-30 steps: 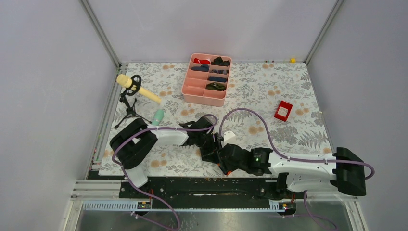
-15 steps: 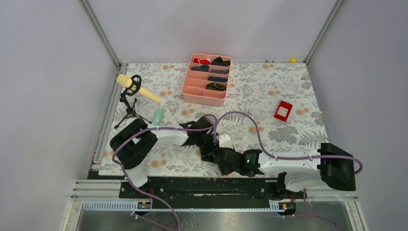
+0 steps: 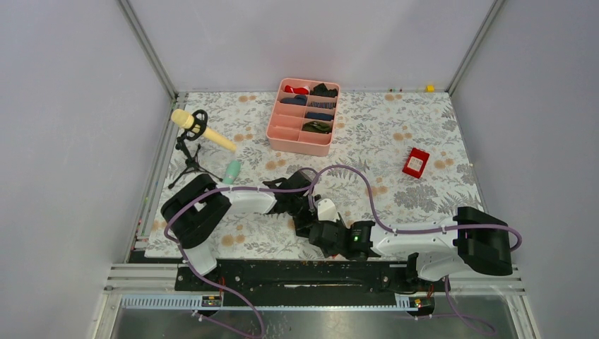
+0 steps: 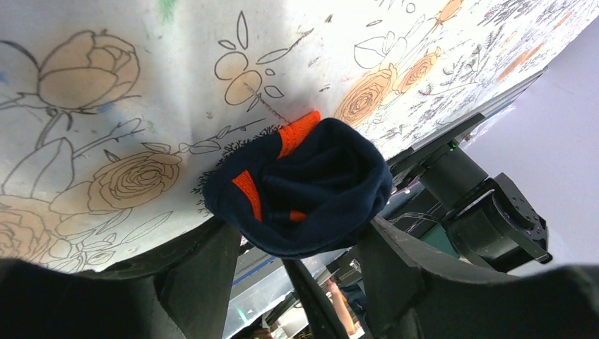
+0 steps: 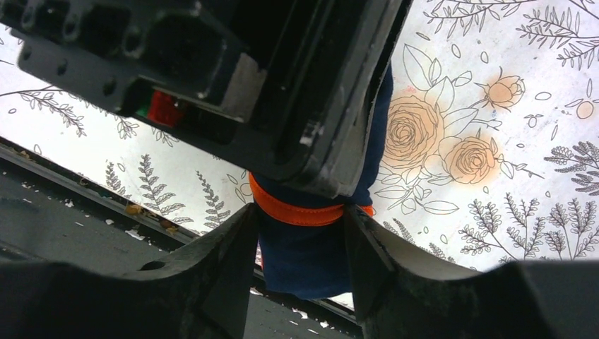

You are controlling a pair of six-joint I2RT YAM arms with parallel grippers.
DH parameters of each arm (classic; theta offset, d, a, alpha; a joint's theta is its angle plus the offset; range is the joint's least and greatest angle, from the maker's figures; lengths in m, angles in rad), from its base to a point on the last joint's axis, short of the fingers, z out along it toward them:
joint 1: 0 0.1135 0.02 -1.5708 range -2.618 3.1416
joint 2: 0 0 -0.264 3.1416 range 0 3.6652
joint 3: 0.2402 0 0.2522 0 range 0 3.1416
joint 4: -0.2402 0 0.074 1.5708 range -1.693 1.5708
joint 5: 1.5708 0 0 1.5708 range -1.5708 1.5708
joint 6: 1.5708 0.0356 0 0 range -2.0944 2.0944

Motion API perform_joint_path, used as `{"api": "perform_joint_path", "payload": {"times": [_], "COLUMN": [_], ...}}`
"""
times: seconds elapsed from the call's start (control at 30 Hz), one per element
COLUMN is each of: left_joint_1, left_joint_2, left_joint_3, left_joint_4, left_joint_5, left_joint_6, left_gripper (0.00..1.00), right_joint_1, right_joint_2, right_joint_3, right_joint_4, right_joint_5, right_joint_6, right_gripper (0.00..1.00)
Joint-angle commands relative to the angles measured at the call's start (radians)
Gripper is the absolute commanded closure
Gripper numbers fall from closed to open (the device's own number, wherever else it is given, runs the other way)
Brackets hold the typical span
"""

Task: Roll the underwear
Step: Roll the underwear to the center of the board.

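The underwear (image 4: 311, 191) is a dark navy roll with orange waistband edges, resting on the flowered cloth near the table's front edge. My left gripper (image 4: 295, 226) is open around it, one finger against each side of the roll. From the right, my right gripper (image 5: 300, 212) stands open astride the roll's end (image 5: 311, 254), its fingers close against the cloth just under the orange band. The left gripper's black body (image 5: 212, 70) fills the top of the right wrist view. In the top view both grippers (image 3: 300, 212) (image 3: 316, 229) meet and hide the garment.
A pink tray (image 3: 298, 145) of small rolled garments stands at the back centre. A yellow microphone on a stand (image 3: 201, 131) and a teal object (image 3: 232, 169) are at the left. A red box (image 3: 416, 162) lies at the right. The table's front rail (image 3: 282, 267) runs just below the grippers.
The right arm has lowered its gripper at the roll, opening a little wider. The left arm has held still.
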Motion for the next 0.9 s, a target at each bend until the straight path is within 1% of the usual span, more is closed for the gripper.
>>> {"api": "perform_joint_path", "payload": {"times": [0.0,0.07,0.33,0.37,0.53,0.67,0.87], "left_joint_1": [0.001,0.007,0.033,0.037,0.076,0.114,0.132], "left_joint_2": [-0.033,-0.048,-0.122,-0.132,-0.191,-0.240,-0.295], "left_joint_3": [0.005,0.006,0.015,0.013,-0.006,-0.015,0.000], "left_joint_4": [-0.058,-0.061,-0.097,-0.101,-0.110,-0.109,-0.157], "left_joint_5": [-0.030,-0.029,-0.031,-0.030,-0.033,-0.033,-0.050], "left_joint_6": [0.015,0.013,0.015,0.015,0.014,0.020,0.027], "left_gripper": [0.39,0.37,0.23,0.22,0.19,0.18,0.18], "right_joint_1": [0.004,0.004,0.004,0.003,0.001,-0.017,-0.074], "right_joint_2": [0.035,0.040,0.026,0.015,-0.045,-0.095,-0.152], "right_joint_3": [-0.018,-0.020,-0.034,-0.041,-0.089,-0.133,-0.181], "right_joint_4": [-0.044,-0.044,-0.032,-0.024,0.019,0.062,0.118], "right_joint_5": [0.044,0.046,0.047,0.045,0.031,-0.008,-0.076], "right_joint_6": [0.032,0.034,0.036,0.035,0.028,0.014,-0.004], "right_gripper": [0.49,0.56,0.84,0.86,0.93,0.94,0.96]}}
